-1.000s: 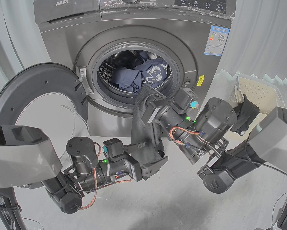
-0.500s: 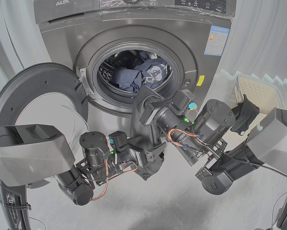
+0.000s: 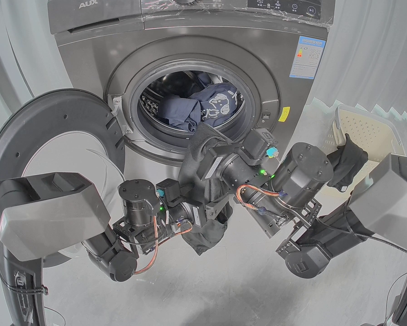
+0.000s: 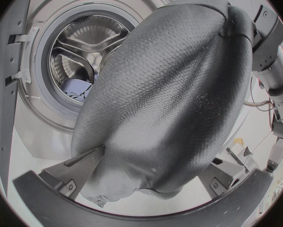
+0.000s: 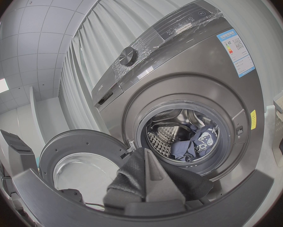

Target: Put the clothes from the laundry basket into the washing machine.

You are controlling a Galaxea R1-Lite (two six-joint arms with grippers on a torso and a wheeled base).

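Note:
A dark grey mesh garment (image 3: 190, 166) hangs in front of the washing machine (image 3: 99, 55), just under the rim of its open drum. My right gripper (image 3: 203, 143) is shut on the garment's top end, and in the right wrist view the cloth (image 5: 128, 174) wraps around the gripper (image 5: 147, 161). My left gripper (image 3: 214, 209) sits lower, open, with the garment's bunched lower part (image 4: 166, 95) bulging between its spread fingers (image 4: 84, 161). Navy clothes (image 3: 199, 105) lie inside the drum. A black garment (image 3: 348, 161) hangs over the rim of the white laundry basket (image 3: 371, 132) at the right.
The round door (image 3: 54, 127) stands swung open to the left of the drum, close to my left arm. The basket stands right of the machine, behind my right arm. Bare grey floor (image 3: 239, 286) lies in front of the machine.
My left arm has moved down and to the right, closing in on the hanging garment and bunching its lower end. My right gripper has stayed nearly still with the garment's top.

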